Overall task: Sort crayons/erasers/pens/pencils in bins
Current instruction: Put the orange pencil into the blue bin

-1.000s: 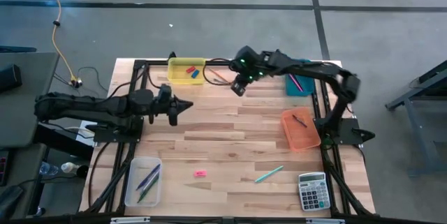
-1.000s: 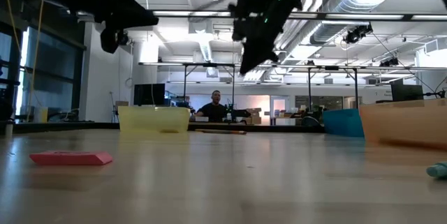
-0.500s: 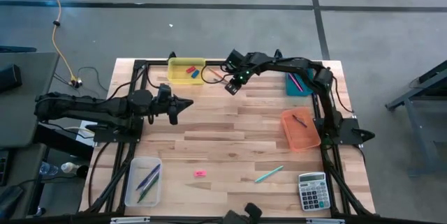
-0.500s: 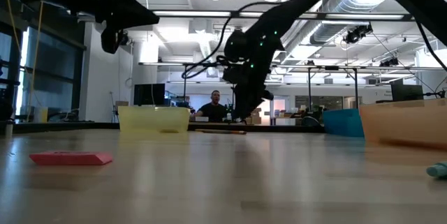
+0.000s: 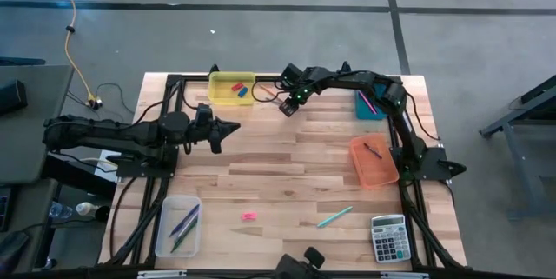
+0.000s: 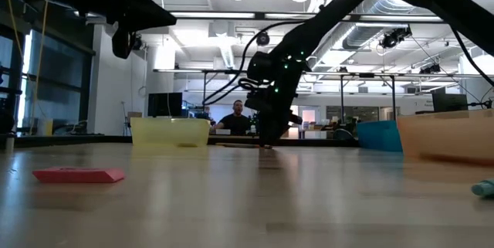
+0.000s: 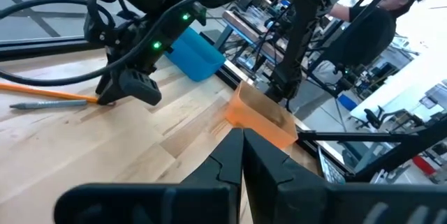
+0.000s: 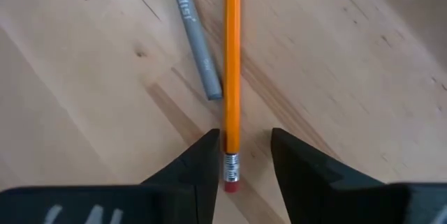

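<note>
**Right gripper lowered over an orange pencil at the far edge of the table**

Near edge: a grey calculator [image 5: 388,237] lies at the near right corner. A clear bin [image 5: 177,225] at the near left holds several thin sticks. Between them, on bare wood, lie a pink eraser [image 5: 249,216] and, to its right, a teal stick [image 5: 334,217].

Middle: an orange bin [image 5: 373,160] sits at the right side and holds one thin dark stick. The left gripper [image 5: 234,127] hangs above the left-centre of the table, well apart from every object; its fingers are pressed together and hold nothing.

Far edge: a yellow bin [image 5: 232,87] stands left of centre and contains a red eraser [image 5: 235,87] and a blue eraser [image 5: 242,93]. A teal blue bin [image 5: 372,104] stands at the far right with a pink stick inside. Between these two bins, the right gripper [image 5: 287,109] is down at the tabletop. In the right wrist view its fingers [image 8: 202,165] are spread and straddle the eraser end of an orange pencil [image 8: 231,63] that lies flat on the wood; the jaws have not closed on it. A grey stick [image 8: 195,45] lies just beside the pencil, at an angle to it.
</note>
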